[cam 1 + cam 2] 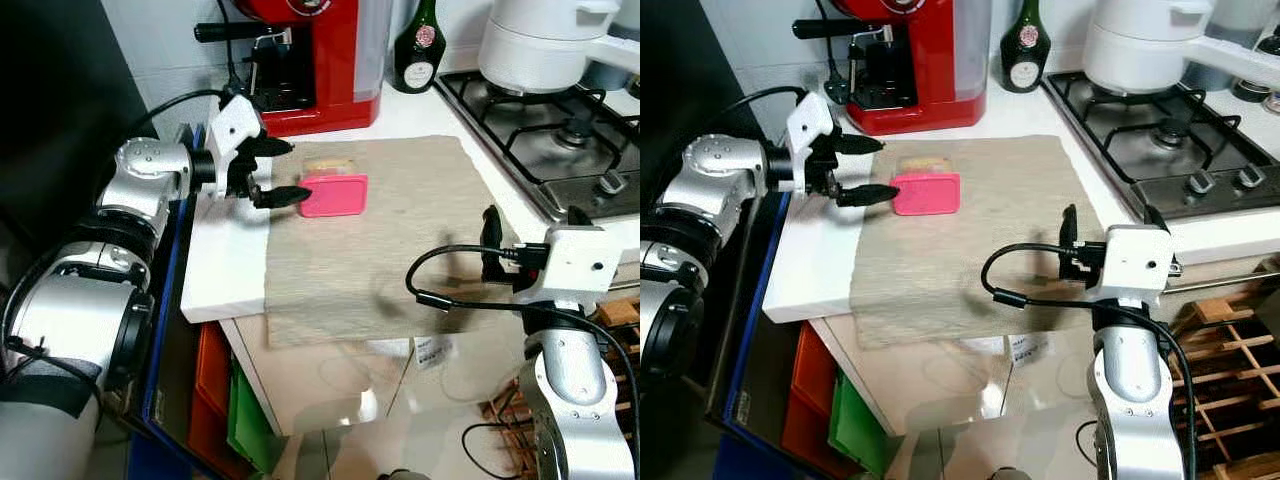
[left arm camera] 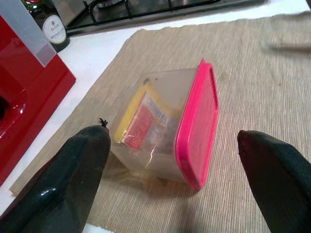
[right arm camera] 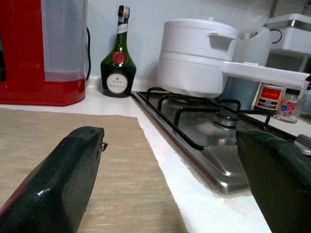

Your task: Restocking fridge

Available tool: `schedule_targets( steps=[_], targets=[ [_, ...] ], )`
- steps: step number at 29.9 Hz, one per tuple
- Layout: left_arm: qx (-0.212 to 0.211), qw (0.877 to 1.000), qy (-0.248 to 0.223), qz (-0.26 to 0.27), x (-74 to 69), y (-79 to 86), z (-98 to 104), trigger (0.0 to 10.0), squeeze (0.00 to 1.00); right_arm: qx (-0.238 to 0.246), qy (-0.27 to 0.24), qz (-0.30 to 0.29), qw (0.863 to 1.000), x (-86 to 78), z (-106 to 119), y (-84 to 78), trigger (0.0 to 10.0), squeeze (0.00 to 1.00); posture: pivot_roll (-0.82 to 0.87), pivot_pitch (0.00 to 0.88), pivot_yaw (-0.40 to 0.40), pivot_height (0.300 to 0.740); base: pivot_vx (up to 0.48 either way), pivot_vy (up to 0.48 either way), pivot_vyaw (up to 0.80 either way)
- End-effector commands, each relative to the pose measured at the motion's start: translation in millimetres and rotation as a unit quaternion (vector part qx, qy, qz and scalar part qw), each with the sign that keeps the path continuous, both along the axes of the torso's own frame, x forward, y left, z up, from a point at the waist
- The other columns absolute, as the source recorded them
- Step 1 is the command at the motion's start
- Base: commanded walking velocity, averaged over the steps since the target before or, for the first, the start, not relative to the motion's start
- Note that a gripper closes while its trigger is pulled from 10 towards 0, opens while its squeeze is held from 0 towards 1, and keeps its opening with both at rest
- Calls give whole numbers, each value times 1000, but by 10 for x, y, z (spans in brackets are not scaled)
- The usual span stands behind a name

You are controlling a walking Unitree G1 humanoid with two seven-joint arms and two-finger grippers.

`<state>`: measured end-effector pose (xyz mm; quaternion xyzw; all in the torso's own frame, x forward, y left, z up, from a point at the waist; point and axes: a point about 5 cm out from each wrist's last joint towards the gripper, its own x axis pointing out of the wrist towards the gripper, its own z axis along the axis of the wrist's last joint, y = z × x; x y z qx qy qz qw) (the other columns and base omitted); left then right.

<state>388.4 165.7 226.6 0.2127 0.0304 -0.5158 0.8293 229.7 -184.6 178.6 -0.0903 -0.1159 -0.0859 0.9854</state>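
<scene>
Pink-lidded plastic food box (image 1: pixel 332 190) lying tipped on the mat (image 1: pixel 400 260) looks light, stiff, slick; left tool (image 1: pixel 283 172), spread wide, should clamp its flat sides.

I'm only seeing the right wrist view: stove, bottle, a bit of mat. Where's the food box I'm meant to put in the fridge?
Observer: The pink-lidded container lies on its side on the mat, in front of the red coffee machine.
Operator: Is the left arm on it?
Observer: The left gripper is right at it, jaws open, not closed on it.
Operator: Anything inside?
Observer: A yellow and red packet shows through the clear wall.
</scene>
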Motion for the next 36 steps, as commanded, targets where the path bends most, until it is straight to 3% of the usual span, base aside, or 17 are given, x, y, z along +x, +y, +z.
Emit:
schedule_targets(
  steps=[1, 8, 9, 10, 11, 12, 18, 19, 20, 25, 36],
  targets=[
    [13, 1000, 6, 2, -6, 27, -42, 10000, 1000, -6, -3, 4, 1000, -32, 46, 15, 10000, 0, -292, 44, 101, 740, 0, 0, 0],
    [8, 1000, 16, -9, -15, -43, -97, 10000, 1000, -14, 1, 2, 1000, -80, 59, -12, 10000, 0, -318, 61, 96, 740, 0, 0, 0],
    [9, 1000, 16, -12, -17, -56, -108, 10000, 588, -15, 2, 1, 1000, -89, 61, -14, 10000, 0, -326, 59, 98, 740, 0, 0, 0],
    [10, 1000, 15, -14, -19, -63, -116, 10000, 286, -16, 3, 0, 1000, -94, 61, -14, 10000, 0, -327, 58, 98, 740, 0, 0, 0],
    [10, 1000, 15, -14, -19, -63, -116, 10000, 286, -16, 3, 0, 1000, -94, 61, -14, 10000, 0, -327, 58, 98, 740, 0, 0, 0],
    [9, 1000, 16, -15, -20, -73, -123, 10000, 0, -17, 4, -1, 1000, -99, 61, -15, 10000, 0, -329, 55, 100, 740, 0, 0, 0],
    [4, 1000, 20, -12, -15, -105, -145, 10000, 0, -18, 7, -4, 1000, -113, 61, -20, 10000, 0, -325, 47, 101, 740, 0, 0, 0],
    [5, 1000, 21, -1, -4, -103, -150, 1843, 0, -18, 8, -4, 1000, -110, 59, -18, 10000, 0, -321, 45, 100, 740, 0, 0, 0],
    [10, 1000, 23, 11, 5, -94, -167, 0, 0, -17, 8, -3, 1000, -103, 56, -12, 10000, 0, -316, 46, 99, 740, 0, 0, 0],
    [16, 999, 35, 31, 11, -43, -204, 0, 0, -15, 12, 1, 1000, -87, 42, 9, 10000, 0, -302, 53, 94, 740, 0, 0, 0],
    [47, 997, 56, 9, -33, 7, -273, 0, 0, -10, 18, 8, 1000, -46, 10, 39, 10000, 0, -282, 59, 89, 740, 0, 0, 0]
  ],
)
